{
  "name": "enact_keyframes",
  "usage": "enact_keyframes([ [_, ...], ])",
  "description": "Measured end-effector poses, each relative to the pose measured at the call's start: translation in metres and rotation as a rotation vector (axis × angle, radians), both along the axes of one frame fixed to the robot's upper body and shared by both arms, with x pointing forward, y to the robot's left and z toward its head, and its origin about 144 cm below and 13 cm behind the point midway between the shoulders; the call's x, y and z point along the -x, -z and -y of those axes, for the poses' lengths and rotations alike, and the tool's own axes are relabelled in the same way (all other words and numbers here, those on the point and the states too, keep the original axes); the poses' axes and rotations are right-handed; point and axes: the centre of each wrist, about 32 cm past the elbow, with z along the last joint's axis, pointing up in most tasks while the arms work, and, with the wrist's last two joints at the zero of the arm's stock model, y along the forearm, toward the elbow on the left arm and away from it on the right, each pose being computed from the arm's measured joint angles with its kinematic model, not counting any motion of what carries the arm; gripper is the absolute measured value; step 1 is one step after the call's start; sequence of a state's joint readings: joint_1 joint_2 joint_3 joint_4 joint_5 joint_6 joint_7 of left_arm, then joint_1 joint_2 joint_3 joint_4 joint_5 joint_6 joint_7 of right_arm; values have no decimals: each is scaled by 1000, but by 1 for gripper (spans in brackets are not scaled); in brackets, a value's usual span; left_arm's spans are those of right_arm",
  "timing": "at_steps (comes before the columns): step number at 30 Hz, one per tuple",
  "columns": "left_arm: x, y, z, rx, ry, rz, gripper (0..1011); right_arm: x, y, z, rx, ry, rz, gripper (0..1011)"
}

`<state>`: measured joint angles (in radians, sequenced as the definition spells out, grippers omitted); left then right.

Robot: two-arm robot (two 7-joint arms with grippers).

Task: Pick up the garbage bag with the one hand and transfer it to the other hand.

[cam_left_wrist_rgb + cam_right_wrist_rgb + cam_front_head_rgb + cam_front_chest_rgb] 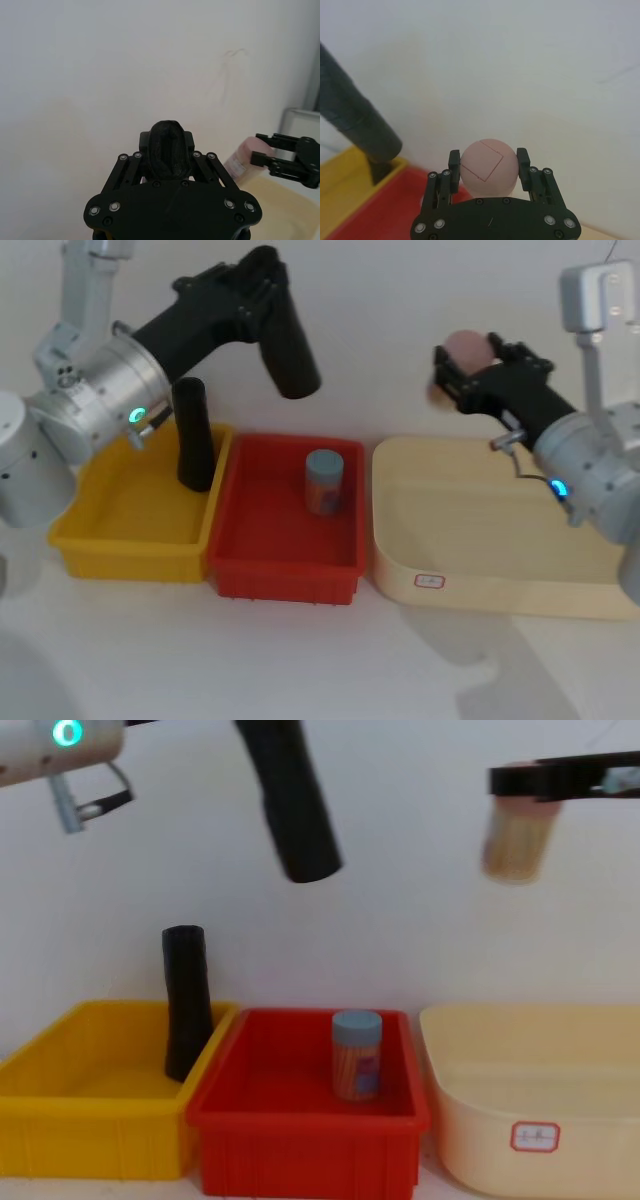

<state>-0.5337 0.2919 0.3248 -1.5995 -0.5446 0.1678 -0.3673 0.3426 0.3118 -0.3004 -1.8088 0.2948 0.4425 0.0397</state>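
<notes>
My left gripper (264, 278), on the green-ringed arm, is shut on the garbage bag (290, 350), a matte black roll. It holds the roll high above the bins, slanting down toward the right (295, 810). The left wrist view looks down the roll's top end (167, 152) between the fingers. My right gripper (470, 358), on the blue-ringed arm, hangs over the beige tray's far left corner, shut on a pink-capped jar (468, 344) (486, 167). A clear gap separates the roll's lower end from the right gripper (525, 782).
A second black roll (192, 435) stands upright in the yellow bin (120, 540). The red bin (285, 575) beside it holds a blue-lidded jar (324, 480). A beige tray (480, 585) sits at the right. A white wall stands behind.
</notes>
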Motion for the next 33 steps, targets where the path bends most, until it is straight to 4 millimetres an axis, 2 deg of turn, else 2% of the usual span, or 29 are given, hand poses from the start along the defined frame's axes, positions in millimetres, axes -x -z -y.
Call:
enact_keyframes([
  [7,-8,-1,20,25,90,-15,352,11,-2,19,4,96,12,650],
  [17,-31,10,65,78,248,-93,352,23,10,49,18,259,-42,650],
  [31,-56,30,105,105,337,-185,352,11,38,60,38,313,-175,653],
  [33,-57,31,108,105,341,-189,353,9,42,60,39,313,-191,736],
])
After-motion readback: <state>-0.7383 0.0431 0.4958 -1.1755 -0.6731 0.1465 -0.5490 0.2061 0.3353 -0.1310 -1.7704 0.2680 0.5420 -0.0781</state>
